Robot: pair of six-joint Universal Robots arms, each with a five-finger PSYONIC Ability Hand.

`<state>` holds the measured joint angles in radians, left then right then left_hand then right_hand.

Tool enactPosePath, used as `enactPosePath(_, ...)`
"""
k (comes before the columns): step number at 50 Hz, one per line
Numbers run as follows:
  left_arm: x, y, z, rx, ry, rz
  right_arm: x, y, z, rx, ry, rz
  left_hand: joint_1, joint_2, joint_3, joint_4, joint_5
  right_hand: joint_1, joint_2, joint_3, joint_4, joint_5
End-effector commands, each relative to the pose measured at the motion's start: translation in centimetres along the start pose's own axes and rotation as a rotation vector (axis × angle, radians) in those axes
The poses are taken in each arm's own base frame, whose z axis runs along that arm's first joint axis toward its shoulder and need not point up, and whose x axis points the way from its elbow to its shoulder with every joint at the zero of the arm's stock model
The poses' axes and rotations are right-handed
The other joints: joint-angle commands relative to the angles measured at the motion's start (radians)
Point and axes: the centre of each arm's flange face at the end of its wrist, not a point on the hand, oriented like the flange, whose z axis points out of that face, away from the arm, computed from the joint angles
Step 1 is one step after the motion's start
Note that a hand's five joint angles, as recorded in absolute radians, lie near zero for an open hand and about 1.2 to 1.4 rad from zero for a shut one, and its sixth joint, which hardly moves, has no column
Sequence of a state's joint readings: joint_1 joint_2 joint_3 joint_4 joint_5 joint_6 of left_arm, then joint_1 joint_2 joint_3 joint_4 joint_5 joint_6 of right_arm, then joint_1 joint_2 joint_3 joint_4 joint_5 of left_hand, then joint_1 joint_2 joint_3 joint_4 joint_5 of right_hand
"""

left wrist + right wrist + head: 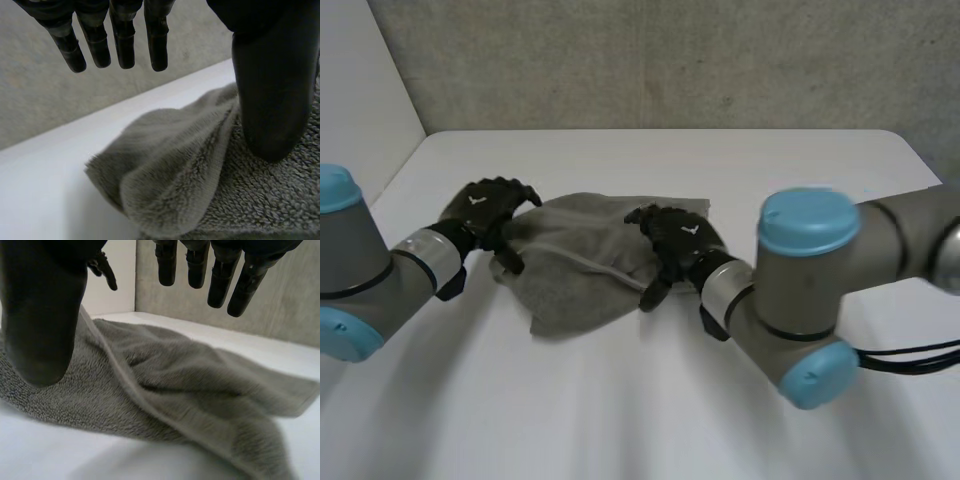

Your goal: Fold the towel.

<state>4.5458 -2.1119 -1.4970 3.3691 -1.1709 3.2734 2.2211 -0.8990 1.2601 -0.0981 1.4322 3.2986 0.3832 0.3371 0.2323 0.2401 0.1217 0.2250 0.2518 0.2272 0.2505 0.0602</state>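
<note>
Head view first: what lies where?
— One grey terry-cloth towel [582,262] sits bunched near the middle of the white table [620,400], with one layer turned over on itself and a hemmed edge running across the top. The left hand [485,212] is at its left edge and the right hand [675,238] is over its right part.

Is either hand holding it?
— No, judging from the wrist views. The left hand's fingers [122,45] hang straight and spread above a raised fold, with the thumb low beside the pile and nothing pinched. The right hand's fingers [220,285] are also straight and wide, and its thumb is down against the cloth's near side. I can't tell whether either thumb presses on the cloth.

Which step is this, then?
— My guess is the reach before a grasp. The towel is rumpled rather than squared, so the fold is far from finished.

And the next move?
— Each hand probably needs to close on a corner or edge, draw the cloth flat, then carry one side across evenly.

The count?
— One towel, two hands, one table.
</note>
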Motion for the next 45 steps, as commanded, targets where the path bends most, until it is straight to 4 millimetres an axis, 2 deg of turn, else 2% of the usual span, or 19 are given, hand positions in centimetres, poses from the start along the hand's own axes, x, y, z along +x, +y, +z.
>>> enactPosePath(1, 0.0, 1.3, 0.7, -0.030, 0.014, -0.015, 0.8, 3.1, 2.9, -0.042, 0.001, 0.099, -0.017, 0.029, -0.058, -0.066, 0.070, -0.043, -0.070, -0.053, -0.076, -0.053)
enactPosePath(5, 0.1, 1.6, 0.8, -0.035, 0.016, -0.016, 1.0, 3.7, 3.6, -0.047, 0.002, 0.106, 0.115, 0.161, -0.058, -0.066, 0.202, 0.027, 0.001, -0.053, -0.076, 0.018)
enactPosePath(7, 0.1, 1.6, 0.9, -0.039, 0.020, -0.017, 1.1, 3.9, 3.8, -0.049, 0.001, 0.106, 0.334, 0.380, -0.058, -0.066, 0.421, 0.071, 0.045, -0.053, -0.076, 0.062)
enactPosePath(8, 0.1, 1.6, 0.9, -0.039, 0.020, -0.017, 1.1, 4.2, 4.0, -0.053, 0.001, 0.107, 0.335, 0.381, -0.058, -0.066, 0.422, 0.127, 0.100, -0.053, -0.076, 0.117)
enactPosePath(9, 0.2, 1.5, 0.9, -0.041, 0.022, -0.021, 1.2, 4.3, 4.1, -0.054, 0.001, 0.107, 0.478, 0.524, -0.058, -0.066, 0.565, 0.255, 0.228, -0.053, -0.076, 0.245)
enactPosePath(10, 0.2, 1.5, 0.9, -0.041, 0.022, -0.021, 1.2, 4.3, 4.1, -0.054, 0.001, 0.107, 0.479, 0.525, -0.058, -0.066, 0.566, 0.256, 0.230, -0.053, -0.076, 0.247)
enactPosePath(12, 0.5, 1.4, 0.6, -0.045, 0.028, -0.024, 1.1, 4.3, 4.3, -0.052, -0.007, 0.106, 0.684, 0.730, -0.058, -0.066, 0.771, 0.531, 0.505, -0.053, -0.076, 0.522)
enactPosePath(15, 1.0, 1.3, 0.3, -0.052, 0.046, -0.024, 1.1, 4.4, 4.3, -0.056, -0.011, 0.107, 0.722, 0.769, -0.058, -0.066, 0.809, 0.588, 0.561, -0.053, -0.076, 0.578)
enactPosePath(17, 1.1, 1.1, 0.1, -0.053, 0.058, -0.028, 1.1, 4.2, 4.3, -0.054, -0.018, 0.107, 0.836, 0.882, -0.058, -0.066, 0.923, 0.988, 0.961, -0.053, -0.076, 0.978)
enactPosePath(20, 1.6, 1.1, -0.4, -0.067, 0.092, -0.037, 0.9, 3.7, 4.0, -0.047, -0.023, 0.106, 0.972, 1.018, -0.058, -0.066, 1.059, 1.171, 1.144, -0.053, -0.076, 1.161)
enactPosePath(23, 2.0, 1.2, -0.8, -0.085, 0.118, -0.046, 0.8, 3.0, 3.7, -0.038, -0.023, 0.103, 0.987, 1.033, -0.058, -0.066, 1.074, 1.171, 1.145, -0.053, -0.076, 1.161)
enactPosePath(25, 2.2, 1.2, -1.1, -0.092, 0.123, -0.049, 0.7, 1.0, 2.6, -0.008, -0.028, 0.093, 1.002, 1.048, -0.058, -0.066, 1.089, 1.171, 1.145, -0.053, -0.076, 1.161)
enactPosePath(26, 2.4, 1.1, -1.4, -0.097, 0.129, -0.052, 0.7, 1.0, 2.6, -0.008, -0.028, 0.093, 0.996, 1.042, -0.058, -0.066, 1.083, 1.171, 1.145, -0.053, -0.076, 1.161)
enactPosePath(28, 2.6, 1.1, -1.7, -0.100, 0.132, -0.054, 0.3, -1.8, 0.8, 0.030, -0.049, 0.086, 0.944, 0.990, -0.058, -0.066, 1.031, 1.171, 1.145, -0.053, -0.076, 1.161)
enactPosePath(29, 2.6, 1.1, -1.7, -0.100, 0.132, -0.054, 0.3, -1.8, 0.8, 0.030, -0.049, 0.086, 0.943, 0.989, -0.058, -0.066, 1.030, 1.171, 1.145, -0.053, -0.076, 1.161)
enactPosePath(31, 3.1, 0.8, -2.3, -0.092, 0.135, -0.051, 1.2, -4.8, -1.2, 0.075, -0.051, 0.086, 0.528, 0.575, -0.058, -0.066, 0.615, 1.171, 1.145, -0.053, -0.076, 1.161)
enactPosePath(33, 3.4, 0.8, -2.6, -0.095, 0.137, -0.051, 1.9, -5.7, -2.2, 0.087, -0.043, 0.087, 0.410, 0.456, -0.058, -0.066, 0.497, 1.171, 1.145, -0.053, -0.076, 1.161)
enactPosePath(38, 3.9, 1.1, -2.6, -0.090, 0.141, -0.050, 4.2, -6.8, -4.6, 0.092, 0.001, 0.103, 0.371, 0.417, -0.058, -0.066, 0.458, 1.171, 1.145, -0.053, -0.076, 1.161)
enactPosePath(45, 3.9, 1.9, -2.1, -0.091, 0.118, -0.069, 4.9, -4.5, -7.1, 0.002, 0.007, 0.144, 0.368, 0.414, -0.058, -0.066, 0.455, 1.171, 1.145, -0.053, -0.076, 1.161)
